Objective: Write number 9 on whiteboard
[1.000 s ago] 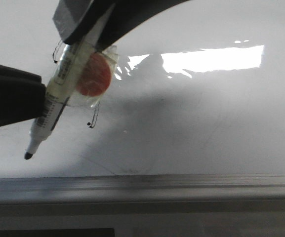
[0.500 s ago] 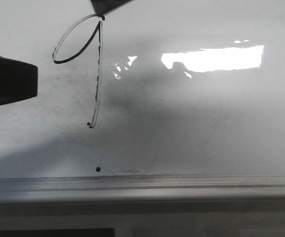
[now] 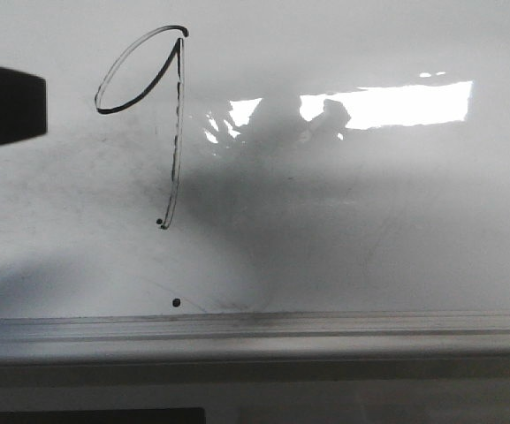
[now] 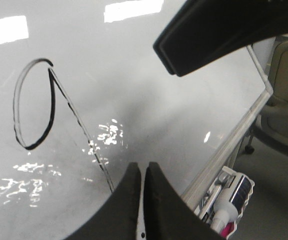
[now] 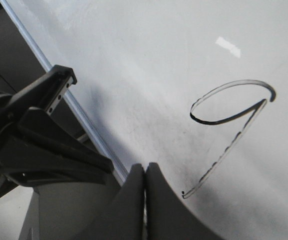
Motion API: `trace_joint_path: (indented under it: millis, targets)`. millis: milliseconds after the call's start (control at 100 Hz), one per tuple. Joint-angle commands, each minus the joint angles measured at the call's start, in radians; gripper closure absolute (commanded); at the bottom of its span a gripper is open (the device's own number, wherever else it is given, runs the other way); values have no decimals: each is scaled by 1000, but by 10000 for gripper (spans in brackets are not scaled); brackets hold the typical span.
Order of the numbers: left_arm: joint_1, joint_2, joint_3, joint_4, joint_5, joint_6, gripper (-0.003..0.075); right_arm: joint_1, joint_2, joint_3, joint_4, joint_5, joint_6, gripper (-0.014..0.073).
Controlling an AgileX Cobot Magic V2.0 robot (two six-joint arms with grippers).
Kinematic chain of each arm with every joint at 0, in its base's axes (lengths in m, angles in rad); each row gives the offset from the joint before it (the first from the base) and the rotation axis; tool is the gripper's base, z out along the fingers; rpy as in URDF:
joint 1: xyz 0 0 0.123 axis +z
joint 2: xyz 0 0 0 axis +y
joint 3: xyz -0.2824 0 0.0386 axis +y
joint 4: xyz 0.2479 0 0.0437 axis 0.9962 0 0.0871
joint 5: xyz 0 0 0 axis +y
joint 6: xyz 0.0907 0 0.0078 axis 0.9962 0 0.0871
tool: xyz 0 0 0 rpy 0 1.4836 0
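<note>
Figure: number 9 (image 3: 162, 124) in thin black marker, upper left of the front view.
Loop: narrow and slanted; its lower edge is a dark solid stroke, its upper edge faint and doubled.
Stem: long, nearly straight, running down from the loop's top right corner; broken and patchy along its length, ending in a small hook with a black dot beside it.
Other marks: a separate small dot (image 3: 176, 302) lower down, near the edge strip (image 3: 325, 331).
Board: whiteboard (image 3: 369, 230), glossy white with grey smudging around the stem, a bright glare patch in the upper right and soft shadows across the middle.
Strip: grey metal, along the board's bottom edge in the front view.
Left gripper (image 4: 144, 172): fingers pressed together with only a thin slit between, nothing visibly held; the 9 (image 4: 49, 110) lies beyond it.
Right gripper (image 5: 144, 172): fingers likewise closed tip to tip, seemingly empty, though their inner faces are hidden; the 9 (image 5: 228, 130) sits on the board past it.
Dark shape (image 3: 5, 108): at the front view's left edge, level with the loop; probably an arm part.
</note>
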Motion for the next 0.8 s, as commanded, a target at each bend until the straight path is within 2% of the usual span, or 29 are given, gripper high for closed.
trace_joint_path:
  millis: [0,200,370,600,790]
  targets:
    - [-6,-59,-23,-34,-45,-5,741,3,-100,32,-33,-125,-10,657]
    - [-6,-250,31,-69,13,46,741,3,-366,293,-95,-343,-10,657]
    - [-6,-423,107,-91,55,64,741,3,-677,555,-101,-513,-10,657]
    - [-6,-576,157,-103,131,44,741,3,-1026,779,-103,-530,-10,657]
    - [-8,-588,157,-103,119,44,741,3,-1174,830,-103,-511,-8,657]
